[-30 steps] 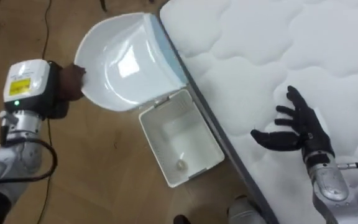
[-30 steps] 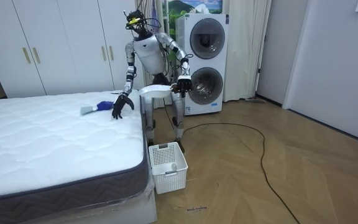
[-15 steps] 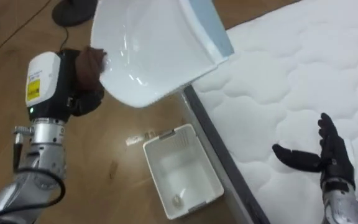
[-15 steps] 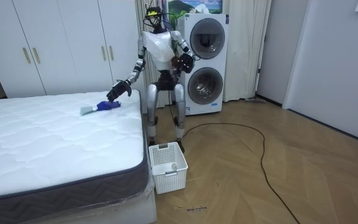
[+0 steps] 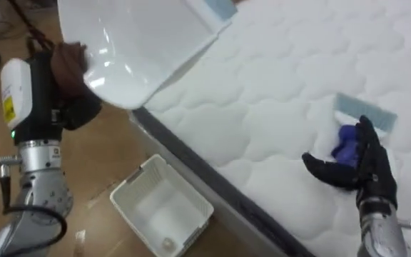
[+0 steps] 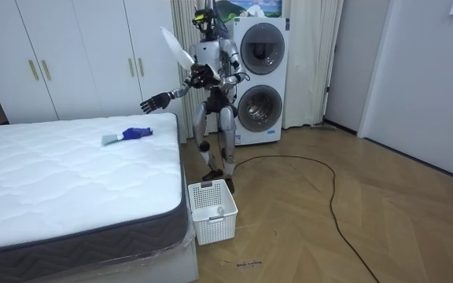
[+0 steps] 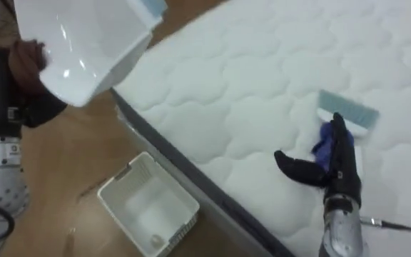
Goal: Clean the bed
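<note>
My left hand (image 5: 73, 107) is shut on the brown handle of a white dustpan (image 5: 134, 43), held up above the bed's edge with its mouth tilted toward the mattress (image 5: 277, 78). A blue brush (image 5: 348, 143) with a pale bristle head lies on the mattress. My right hand (image 5: 362, 168) hangs open just in front of the brush, fingers straight, touching nothing. In the room view I stand at the bed's corner with the dustpan (image 6: 175, 49) raised at head height and the right hand (image 6: 156, 101) stretched over the bed toward the brush (image 6: 128, 134).
A white slotted basket (image 5: 138, 189) stands on the wooden floor against the bed's side, with a small pale item (image 5: 166, 245) in it. Stacked washing machines (image 6: 258, 75) are behind me, wardrobes (image 6: 77, 55) along the wall. A cable (image 6: 321, 169) loops across the floor.
I have straightened up and turned toward the bed, so the view shifted. The dustpan has gone up from waist to head height. My right hand has lifted off the mattress.
</note>
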{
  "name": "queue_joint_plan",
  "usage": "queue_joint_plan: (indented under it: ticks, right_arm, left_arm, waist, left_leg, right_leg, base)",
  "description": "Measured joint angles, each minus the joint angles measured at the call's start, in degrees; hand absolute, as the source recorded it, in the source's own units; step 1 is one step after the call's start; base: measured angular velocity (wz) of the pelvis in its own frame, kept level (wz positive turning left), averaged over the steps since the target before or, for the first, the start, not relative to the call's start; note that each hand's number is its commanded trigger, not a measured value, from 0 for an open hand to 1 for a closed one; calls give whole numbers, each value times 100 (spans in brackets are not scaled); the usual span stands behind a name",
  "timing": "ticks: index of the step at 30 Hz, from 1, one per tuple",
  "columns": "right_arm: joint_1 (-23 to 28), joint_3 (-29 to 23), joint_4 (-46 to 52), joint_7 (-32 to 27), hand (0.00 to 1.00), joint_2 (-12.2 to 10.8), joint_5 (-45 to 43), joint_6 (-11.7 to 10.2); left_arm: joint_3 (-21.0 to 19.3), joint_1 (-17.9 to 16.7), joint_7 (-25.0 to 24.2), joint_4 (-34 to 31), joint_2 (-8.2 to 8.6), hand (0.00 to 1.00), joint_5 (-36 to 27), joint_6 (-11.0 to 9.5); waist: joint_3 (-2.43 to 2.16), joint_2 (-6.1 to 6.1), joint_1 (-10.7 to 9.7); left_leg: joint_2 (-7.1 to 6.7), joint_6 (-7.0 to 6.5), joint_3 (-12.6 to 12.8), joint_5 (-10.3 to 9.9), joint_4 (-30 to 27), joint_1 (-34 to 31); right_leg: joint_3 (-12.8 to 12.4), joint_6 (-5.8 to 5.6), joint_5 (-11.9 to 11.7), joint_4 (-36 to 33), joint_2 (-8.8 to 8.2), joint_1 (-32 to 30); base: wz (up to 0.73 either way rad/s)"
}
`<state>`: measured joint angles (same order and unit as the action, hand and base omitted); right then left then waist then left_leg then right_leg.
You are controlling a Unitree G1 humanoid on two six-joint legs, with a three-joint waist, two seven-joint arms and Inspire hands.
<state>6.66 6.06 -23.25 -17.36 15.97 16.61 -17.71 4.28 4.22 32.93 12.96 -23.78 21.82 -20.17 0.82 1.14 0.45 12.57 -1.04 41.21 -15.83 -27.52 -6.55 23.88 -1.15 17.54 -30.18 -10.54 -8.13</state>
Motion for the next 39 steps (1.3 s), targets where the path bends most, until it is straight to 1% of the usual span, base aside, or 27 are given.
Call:
queue_joint_plan:
  ticks: [1,2,3,5,7,8,9,13,14,15,16,17,18,19,20,21,22,23,24,26,27,29,30,34,36,37,39]
  right_arm:
    - [3,28,4,7,0,-6,-1,0]
    - [28,57,1,39,0,-7,-14,2]
    - [39,63,0,98,0,-7,-21,3]
    - [40,86,0,152,0,-9,-16,3]
    - [35,85,-2,202,0,11,-19,2]
    - [35,66,-2,220,0,13,-22,2]
    - [47,63,-12,273,0,11,-31,1]
    - [163,26,-99,441,0,6,-93,6]
    - [162,18,-105,508,0,6,-98,11]
    - [161,12,-105,619,0,7,-136,12]
    - [160,12,-105,677,0,3,-147,14]
    - [157,13,-108,791,0,1,-164,27]
    - [178,10,-109,885,0,0,-202,35]
    - [209,2,-112,901,0,1,-231,36]
    - [276,-11,-137,950,0,3,-288,61]
    - [282,-24,-276,1027,0,2,-375,137]
    - [283,-40,-329,1065,0,-1,-385,194]
    - [284,-64,-390,1094,0,-7,-386,335]
    - [283,-60,-455,1124,0,-4,-391,414]
    - [291,-49,-565,1198,0,-24,-385,467]
    - [310,-45,-672,1262,0,-24,-381,492]
    - [312,-47,-828,1278,0,-26,-345,509]
    - [313,-47,-1032,1286,0,-42,-369,523]
    - [345,-55,-1649,1327,0,-138,-687,598]
    - [356,-57,-1951,1407,0,-158,-809,710]
    - [355,-57,-2000,1441,0,-158,-809,724]
    - [355,-57,-2276,1507,0,-165,-818,728]
  left_arm:
    - [7,-15,-20,0,12,100,5,3]
    - [42,-19,-87,0,58,100,13,3]
    - [76,-20,-144,0,92,100,17,2]
    - [153,-20,-214,0,118,100,-8,4]
    - [301,-33,-265,2,225,100,-120,5]
    - [377,-35,-335,2,330,100,-220,4]
    - [436,-43,-389,3,368,100,-283,5]
    - [488,-62,-570,3,458,100,-446,5]
    - [489,-89,-618,3,470,100,-531,5]
    - [491,-157,-648,3,474,100,-589,11]
    - [491,-210,-673,3,475,73,-616,15]
    - [491,-364,-717,5,482,62,-653,21]
    - [487,-570,-773,22,495,40,-663,33]
    - [487,-660,-822,50,512,5,-662,43]
    - [486,-818,-922,78,543,0,-646,117]
    - [487,-930,-1015,192,567,0,-629,149]
    - [484,-956,-1063,265,593,0,-615,157]
    - [481,-1011,-1150,396,654,0,-594,202]
    - [482,-1081,-1215,488,692,0,-591,252]
    - [486,-1163,-1231,551,699,0,-583,322]
    - [486,-1162,-1231,627,710,0,-585,365]
    - [488,-1166,-1241,685,711,0,-593,415]
    - [488,-1177,-1245,796,721,0,-597,423]
    - [493,-1208,-1304,1249,745,0,-596,517]
    - [506,-1213,-1455,1572,752,0,-594,620]
    - [508,-1213,-1487,1665,751,0,-593,640]
    - [559,-1214,-1624,1948,752,0,-593,781]
  waist:
    - [1,-2,-21]
    - [6,7,-147]
    - [6,6,-270]
    - [9,10,-361]
    - [11,7,-487]
    - [11,10,-540]
    - [10,11,-590]
    - [11,5,-772]
    - [11,3,-805]
    - [9,-9,-801]
    - [9,-20,-795]
    - [8,-37,-758]
    - [7,-42,-702]
    - [5,-38,-665]
    - [-13,-33,-576]
    - [-35,-26,-500]
    - [-33,-36,-466]
    - [-28,-51,-381]
    - [-32,-45,-294]
    - [-48,-21,-266]
    - [-83,-32,-260]
    - [-91,-22,-293]
    - [-91,-18,-305]
    - [-92,-21,-408]
    - [-89,-14,-482]
    - [-88,-11,-487]
    - [-74,-11,-523]
  left_leg:
    - [17,10,-75,-9,-46,-26]
    - [81,33,-136,-24,-147,-57]
    - [161,45,-119,-47,-232,-66]
    - [258,103,-81,-126,-239,-14]
    - [275,112,-41,-113,-230,48]
    - [268,115,8,-100,-217,97]
    - [272,127,70,-74,-191,157]
    - [307,169,127,-29,-178,235]
    - [326,190,120,-20,-179,239]
    - [318,243,36,8,-169,253]
    - [281,286,-80,34,-140,268]
    - [194,339,-489,66,-130,292]
    - [71,365,-1262,88,-141,300]
    - [23,367,-1614,89,-162,317]
    - [-60,367,-2204,89,-232,324]
    - [-181,356,-2760,85,-264,335]
    - [-296,351,-3054,67,-294,320]
    - [-570,331,-3466,21,-282,269]
    - [-775,331,-3747,-5,-178,176]
    - [-899,359,-4001,-53,54,98]
    - [-918,399,-4077,-76,168,213]
    - [-911,406,-4022,-81,387,354]
    - [-909,406,-4020,-81,544,490]
    - [-920,404,-3999,-81,925,884]
    - [-921,378,-3987,-65,1158,1024]
    - [-923,365,-3980,-57,1221,1053]
    - [-926,339,-3978,-42,1349,1133]
  right_leg:
    - [-1,61,-4,55,24,4]
    - [-18,124,-38,97,76,4]
    - [-38,164,-63,150,128,-3]
    - [-47,224,-98,148,215,-23]
    - [-100,269,-106,151,242,-40]
    - [-180,299,-51,158,255,-54]
    - [-241,311,-48,155,272,-57]
    - [-447,353,-50,139,376,-98]
    - [-552,390,-65,129,427,-162]
    - [-694,442,-97,138,493,-232]
    - [-776,471,-113,142,525,-260]
    - [-1065,490,-124,154,659,-309]
    - [-1380,524,-144,170,809,-304]
    - [-1537,547,-159,187,889,-287]
    - [-1833,590,-190,211,1050,-224]
    - [-2159,626,-247,274,1210,-188]
    - [-2330,636,-266,276,1268,-182]
    - [-2698,637,-298,266,1363,-184]
    - [-2949,647,-340,261,1442,-187]
    - [-3184,622,-372,248,1568,-186]
    - [-3236,586,-394,281,1606,-198]
    - [-3214,544,-474,449,1630,-171]
    - [-3127,534,-511,517,1611,-92]
    - [-3109,508,-503,788,1564,218]
    - [-3087,484,-503,977,1567,345]
    - [-3089,473,-510,1001,1566,356]
    - [-3096,432,-565,1162,1559,457]
  base:
    - [-68]
    - [-38]
    - [-31]
    - [-31]
    - [-24]
    - [-25]
    - [-27]
    - [-25]
    - [-61]
    - [-71]
    - [-95]
    - [-117]
    - [-131]
    - [-141]
    - [-143]
    - [-139]
    - [-140]
    - [-145]
    - [-144]
    - [-110]
    - [-78]
    - [-46]
    - [-30]
    - [-2]
    - [7]
    - [5]
    - [0]
